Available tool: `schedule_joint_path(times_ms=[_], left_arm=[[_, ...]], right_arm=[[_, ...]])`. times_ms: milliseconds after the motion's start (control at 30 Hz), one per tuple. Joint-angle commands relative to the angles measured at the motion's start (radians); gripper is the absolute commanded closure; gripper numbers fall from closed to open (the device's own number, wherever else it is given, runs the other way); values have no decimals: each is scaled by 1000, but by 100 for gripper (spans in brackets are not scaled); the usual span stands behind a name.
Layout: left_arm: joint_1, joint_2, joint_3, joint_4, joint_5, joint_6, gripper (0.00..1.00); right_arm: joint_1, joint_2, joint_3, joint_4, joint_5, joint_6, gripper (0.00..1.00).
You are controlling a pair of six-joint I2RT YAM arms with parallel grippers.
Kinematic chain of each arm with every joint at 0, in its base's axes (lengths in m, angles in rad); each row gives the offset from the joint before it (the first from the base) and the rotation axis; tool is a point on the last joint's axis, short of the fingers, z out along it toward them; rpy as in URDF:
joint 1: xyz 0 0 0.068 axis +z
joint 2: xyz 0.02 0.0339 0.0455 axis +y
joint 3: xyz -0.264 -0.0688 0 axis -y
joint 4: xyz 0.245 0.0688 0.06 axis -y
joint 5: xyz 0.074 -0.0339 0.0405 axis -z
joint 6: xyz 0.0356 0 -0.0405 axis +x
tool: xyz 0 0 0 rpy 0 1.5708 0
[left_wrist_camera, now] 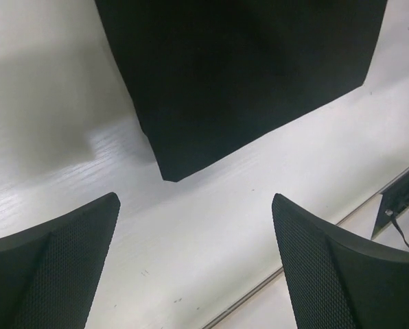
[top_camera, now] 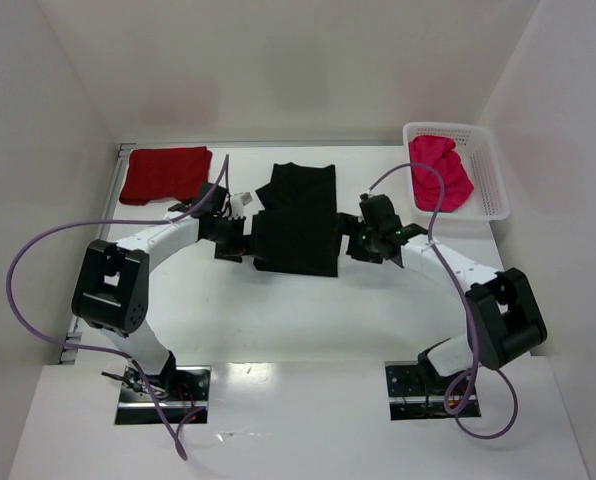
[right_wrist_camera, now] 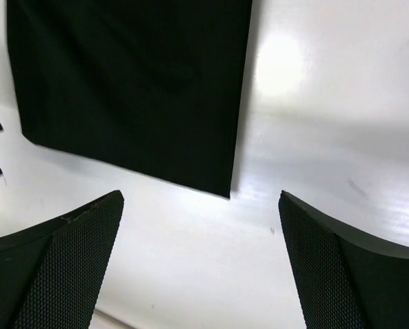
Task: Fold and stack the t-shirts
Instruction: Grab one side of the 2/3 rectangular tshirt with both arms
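The black t-shirt (top_camera: 298, 220) lies partly folded in the middle of the table, and my two grippers flank it. At its left edge my left gripper (top_camera: 236, 238) is open; in the left wrist view the gripper (left_wrist_camera: 195, 199) stands over bare table, just short of a corner of the black t-shirt (left_wrist_camera: 246, 68). My right gripper (top_camera: 356, 240) is open at the shirt's right edge; in the right wrist view the gripper (right_wrist_camera: 201, 195) holds nothing, with the black t-shirt (right_wrist_camera: 129, 89) beyond it. A folded dark red t-shirt (top_camera: 165, 174) lies at the back left. A pink-red t-shirt (top_camera: 440, 172) is bunched in the basket.
The white mesh basket (top_camera: 495, 175) stands at the back right corner. White walls close in the table on the left, back and right. Purple cables loop off both arms. The table's edge strip (left_wrist_camera: 294, 271) runs well away from my left gripper.
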Motion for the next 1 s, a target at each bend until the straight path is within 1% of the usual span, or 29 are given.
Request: schedule_joint_path(times_ms=[0, 167, 233, 300, 333, 400, 467, 600, 667, 700, 767, 833, 900, 967], left_arm=[[-2, -19, 2, -20, -43, -25, 0], [-33, 8, -9, 4, -32, -25, 0], [-57, 17, -9, 15, -32, -35, 0], [-57, 17, -33, 41, -32, -45, 0], [-57, 17, -34, 63, -32, -56, 0], [-57, 36, -44, 72, -32, -67, 2], [-57, 45, -44, 72, -55, -76, 4], [-57, 54, -35, 72, -98, -76, 5], [-57, 54, -35, 72, -108, -85, 7], [-57, 54, -35, 72, -109, -85, 7], [-57, 65, -35, 92, -109, -96, 9], [-57, 74, -35, 103, -109, -105, 15], [-57, 74, -35, 115, -99, -116, 17], [-57, 83, -35, 124, -90, -116, 23]], right_arm=[[33, -45, -33, -24, -7, 46, 1], [42, -21, -66, 10, 8, 67, 1], [42, 13, -56, 1, -1, 78, 5], [53, 46, -67, 22, -13, 78, 8], [62, 47, -67, 33, -13, 78, 11], [62, 57, -67, 42, -2, 87, 11], [62, 68, -67, 56, 8, 96, 16], [62, 123, -57, 79, 8, 96, 18], [62, 134, -46, 109, -1, 96, 19], [62, 148, -46, 122, -1, 96, 22], [62, 162, -46, 131, -11, 96, 24], [62, 189, -46, 131, -11, 96, 25], [62, 189, -46, 142, -11, 96, 26], [62, 198, -46, 142, -11, 96, 31]])
